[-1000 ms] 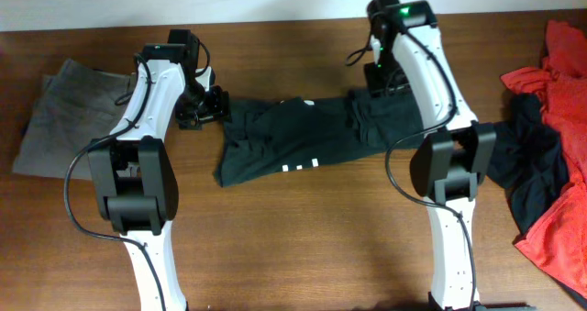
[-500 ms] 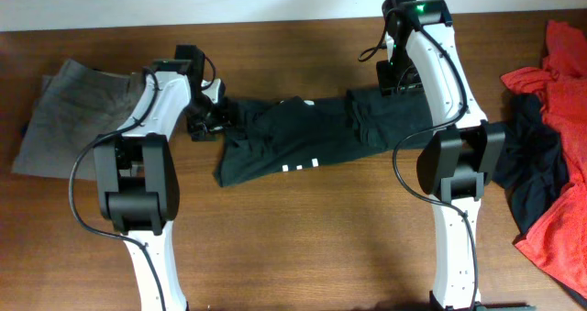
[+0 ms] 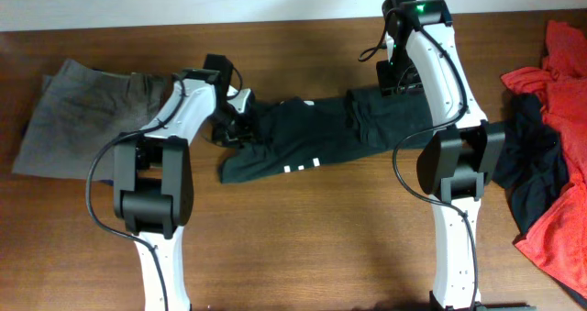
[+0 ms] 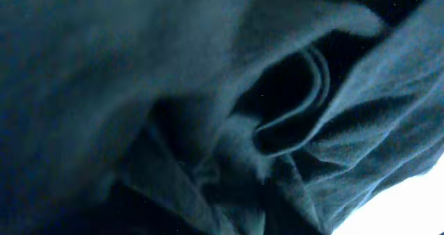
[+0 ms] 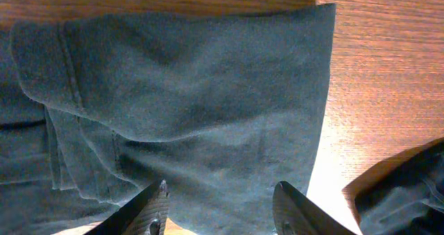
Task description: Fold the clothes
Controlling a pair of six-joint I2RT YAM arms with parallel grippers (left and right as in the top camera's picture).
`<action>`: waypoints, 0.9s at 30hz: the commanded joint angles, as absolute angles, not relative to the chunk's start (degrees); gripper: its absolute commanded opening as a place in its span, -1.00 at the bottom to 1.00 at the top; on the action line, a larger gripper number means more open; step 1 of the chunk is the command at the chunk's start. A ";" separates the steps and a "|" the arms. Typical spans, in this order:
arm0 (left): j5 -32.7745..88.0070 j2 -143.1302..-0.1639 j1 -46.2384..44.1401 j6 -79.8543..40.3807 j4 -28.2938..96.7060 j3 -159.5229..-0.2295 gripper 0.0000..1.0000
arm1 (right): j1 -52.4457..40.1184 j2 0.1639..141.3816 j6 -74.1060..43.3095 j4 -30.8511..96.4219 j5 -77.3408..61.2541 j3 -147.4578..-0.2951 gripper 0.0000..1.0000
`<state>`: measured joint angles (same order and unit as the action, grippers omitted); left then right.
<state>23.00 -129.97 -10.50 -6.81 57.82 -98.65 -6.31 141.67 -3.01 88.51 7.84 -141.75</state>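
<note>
The large black cloth top with white lettering (image 3: 303,137) lies stretched lengthwise on the brown wooden table (image 3: 303,238), running from one hand to the other. The left hand (image 3: 231,127) is down on the near end of it, pressed so far into the bunched fabric that its own camera shows nothing but dark folds. I cannot tell whether its fingers have closed on the cloth or are only buried in it. My guess is that it is there to take hold of that end so the top can be pulled flat or turned over on itself.

The right hand (image 5: 222,209) hangs above the other end with its fingers spread and nothing between them. A doubled, hemmed section of the top lies directly beneath it and bare wood to its outer side. It looks placed to drop onto that end as the second corner of a fold.

Out beyond the left hand a grey cloth garment (image 3: 73,118) lies flat. Far outside the right hand a plain black cloth garment (image 3: 532,164) and a red cloth garment (image 3: 561,224) sit in a loose heap, seemingly waiting their turn.

No basket, bin or box is visible, and everything rests straight on the table.
</note>
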 commanded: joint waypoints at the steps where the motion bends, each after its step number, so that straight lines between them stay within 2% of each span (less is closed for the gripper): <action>1: 21.15 -130.37 -10.04 -5.45 57.91 -97.91 -0.67 | -6.24 139.22 -3.49 88.92 7.94 -142.85 0.05; 4: 18.31 -130.26 -9.08 -5.45 58.81 -98.08 -0.90 | -6.24 139.22 -3.49 88.99 7.94 -142.85 0.05; 6: 16.03 -129.95 -7.97 -5.43 60.16 -98.52 -0.95 | -6.22 139.22 -3.49 88.97 7.97 -142.85 0.06; 19: 8.75 -123.92 4.86 -2.94 67.00 -109.89 -0.95 | -5.10 139.22 -3.49 89.32 7.92 -142.85 0.06; 27: 10.28 -123.50 3.03 -2.94 68.64 -112.73 -0.96 | -5.08 139.22 -3.51 89.62 7.94 -142.85 0.06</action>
<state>9.78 -125.12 5.37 -4.03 68.34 -111.46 -5.39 141.67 -3.03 89.41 7.84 -141.75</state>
